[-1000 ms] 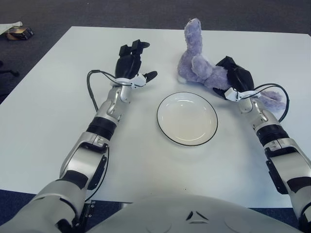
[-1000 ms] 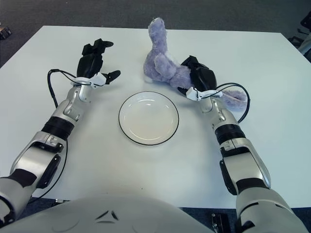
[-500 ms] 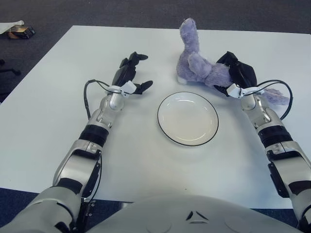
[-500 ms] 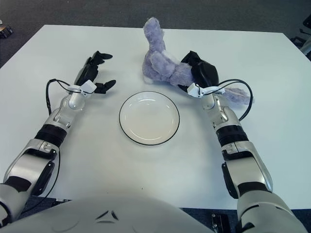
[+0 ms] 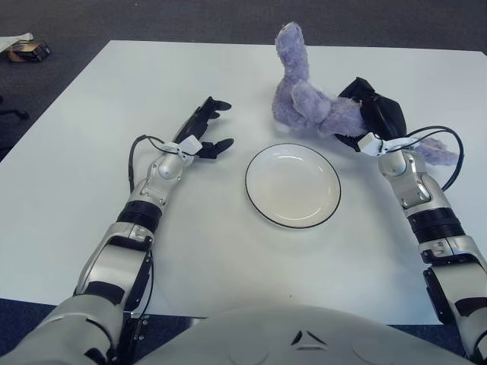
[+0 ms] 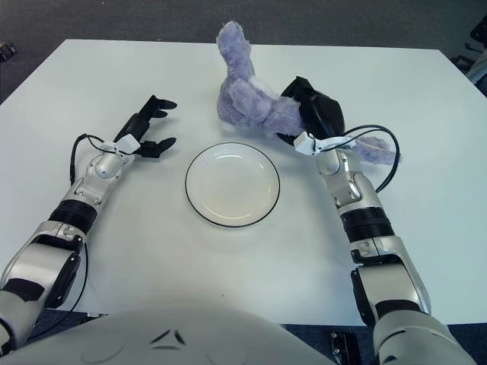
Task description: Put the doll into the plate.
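Gripping the purple plush doll (image 5: 308, 106), neck pointing far, the right hand (image 5: 373, 118) hovers beyond the black-rimmed white plate (image 5: 293, 185); left hand (image 5: 202, 133) spread, empty.

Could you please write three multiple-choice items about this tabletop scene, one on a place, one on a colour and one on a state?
1. Where is the doll relative to the plate?
A. Inside it
B. Beyond its far rim
C. On the floor

2. What colour is the doll?
A. Purple
B. Green
C. Orange

3. What is the left hand doing?
A. Gripping the plate
B. Holding the doll
C. Holding nothing, fingers spread

Answers:
1. B: the doll shows past the plate's far rim, and the plate holds nothing.
2. A: its plush fur is lavender purple all over.
3. C: the left hand shows left of the plate with open fingers, while the right hand is closed on the doll's body.
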### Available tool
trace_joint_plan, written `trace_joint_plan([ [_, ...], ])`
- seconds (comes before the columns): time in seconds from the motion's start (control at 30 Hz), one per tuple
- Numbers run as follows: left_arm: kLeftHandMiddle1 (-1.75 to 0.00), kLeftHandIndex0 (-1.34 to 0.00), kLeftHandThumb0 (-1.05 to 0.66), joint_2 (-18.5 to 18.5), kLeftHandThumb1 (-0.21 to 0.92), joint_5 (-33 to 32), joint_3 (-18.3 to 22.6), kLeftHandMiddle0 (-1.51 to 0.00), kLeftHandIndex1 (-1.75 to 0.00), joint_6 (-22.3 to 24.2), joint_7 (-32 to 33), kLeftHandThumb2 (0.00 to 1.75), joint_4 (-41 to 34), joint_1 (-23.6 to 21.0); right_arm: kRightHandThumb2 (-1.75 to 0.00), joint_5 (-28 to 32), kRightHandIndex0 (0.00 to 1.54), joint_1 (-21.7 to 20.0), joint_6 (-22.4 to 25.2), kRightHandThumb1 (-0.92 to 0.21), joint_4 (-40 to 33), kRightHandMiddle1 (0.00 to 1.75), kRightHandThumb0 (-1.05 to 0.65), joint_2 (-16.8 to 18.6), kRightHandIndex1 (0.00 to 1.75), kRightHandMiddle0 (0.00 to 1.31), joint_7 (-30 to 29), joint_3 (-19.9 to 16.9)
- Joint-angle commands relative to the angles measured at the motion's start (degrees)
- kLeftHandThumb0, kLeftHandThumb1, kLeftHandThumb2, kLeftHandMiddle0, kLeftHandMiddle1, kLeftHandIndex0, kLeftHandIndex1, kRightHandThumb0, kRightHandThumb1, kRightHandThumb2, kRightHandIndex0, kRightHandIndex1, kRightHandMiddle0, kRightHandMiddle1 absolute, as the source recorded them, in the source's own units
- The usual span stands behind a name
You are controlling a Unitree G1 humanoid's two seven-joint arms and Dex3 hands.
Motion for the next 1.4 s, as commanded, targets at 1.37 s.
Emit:
trace_joint_plan([
  [1.37, -1.05, 0.0, -0.6, 1.59, 0.64, 7.57, -1.21, -0.08, -1.13, -1.12, 5.27, 0.81, 6.86, 1.2, -1.59, 10.01, 0.78, 9.18, -7.29, -0.09, -19.47, 1.75, 0.0, 1.02, 1.75, 0.54, 13.98, -3.66],
])
